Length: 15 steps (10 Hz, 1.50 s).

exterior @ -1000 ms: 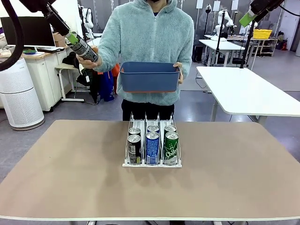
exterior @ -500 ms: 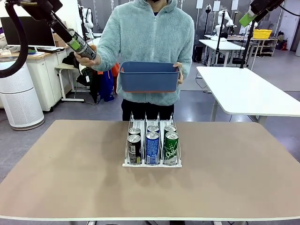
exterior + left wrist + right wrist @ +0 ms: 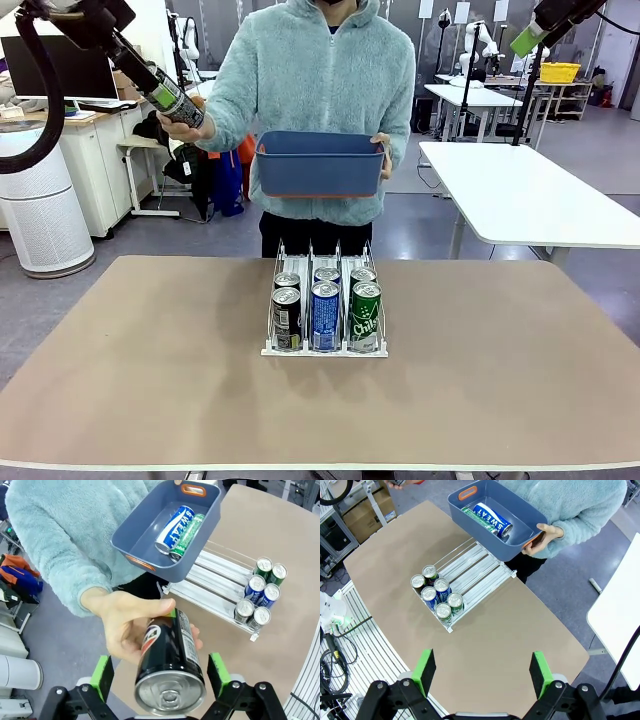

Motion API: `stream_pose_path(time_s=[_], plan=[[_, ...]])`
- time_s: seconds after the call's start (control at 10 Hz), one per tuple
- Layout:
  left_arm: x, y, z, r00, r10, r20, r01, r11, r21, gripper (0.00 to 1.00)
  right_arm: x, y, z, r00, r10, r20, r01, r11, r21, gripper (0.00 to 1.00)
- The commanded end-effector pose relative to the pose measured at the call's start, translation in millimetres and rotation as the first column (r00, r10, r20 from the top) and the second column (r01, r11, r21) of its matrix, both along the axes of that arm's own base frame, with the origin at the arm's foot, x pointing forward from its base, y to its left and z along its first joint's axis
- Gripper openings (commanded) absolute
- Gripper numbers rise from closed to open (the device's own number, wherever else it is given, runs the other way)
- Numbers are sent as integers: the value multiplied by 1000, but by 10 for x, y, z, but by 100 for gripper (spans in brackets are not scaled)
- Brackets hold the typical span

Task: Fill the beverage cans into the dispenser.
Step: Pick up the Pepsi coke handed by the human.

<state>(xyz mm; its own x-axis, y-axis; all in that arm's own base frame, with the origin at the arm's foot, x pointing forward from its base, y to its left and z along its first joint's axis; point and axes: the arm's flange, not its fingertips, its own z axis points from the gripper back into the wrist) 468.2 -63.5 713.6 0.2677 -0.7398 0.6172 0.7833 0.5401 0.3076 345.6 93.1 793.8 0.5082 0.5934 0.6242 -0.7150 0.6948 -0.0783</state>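
Left tool (image 3: 160, 674) stands spread around the dark can (image 3: 170, 655) in the person's hand (image 3: 125, 627), beyond the table's (image 3: 150, 350) far edge. Closing off-centre could pinch that hand or drop it. Right tool (image 3: 482, 672) is spread, empty.

Grey floor (image 3: 150, 240), white table (image 3: 530, 200) rt, white cabinet (image 3: 88, 170) + round purifier (image 3: 35, 205) lt.

My front camera sits at the table's (image 3: 150, 400) near edge, facing 12 o'clock across it to the person (image 3: 320, 80), with the dispenser (image 3: 325, 352) near centre; my left wrist camera is tight on a black can (image 3: 170, 665), the dispenser farther off at 3 o'clock; my right wrist camera looks down from high above; all three share the dispenser and the blue bin (image 3: 320, 165).
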Motion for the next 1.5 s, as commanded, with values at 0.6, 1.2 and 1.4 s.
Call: stream_pose_path(time_s=[0.6, 1.2, 1.4], plan=[[-9, -6, -16, 1000, -6, -16, 6, 1000, 15, 100, -2, -1, 3, 1000, -7, -2, 7, 1000, 5, 100], [-24, -10, 1, 999, 24, -21, -24, 1000, 6, 23, -2, -1, 3, 1000, -7, -2, 7, 1000, 5, 100], [-34, -3, -2, 999, 31, -23, -31, 999, 9, 0, -2, -1, 3, 1000, -7, -2, 7, 1000, 5, 100]])
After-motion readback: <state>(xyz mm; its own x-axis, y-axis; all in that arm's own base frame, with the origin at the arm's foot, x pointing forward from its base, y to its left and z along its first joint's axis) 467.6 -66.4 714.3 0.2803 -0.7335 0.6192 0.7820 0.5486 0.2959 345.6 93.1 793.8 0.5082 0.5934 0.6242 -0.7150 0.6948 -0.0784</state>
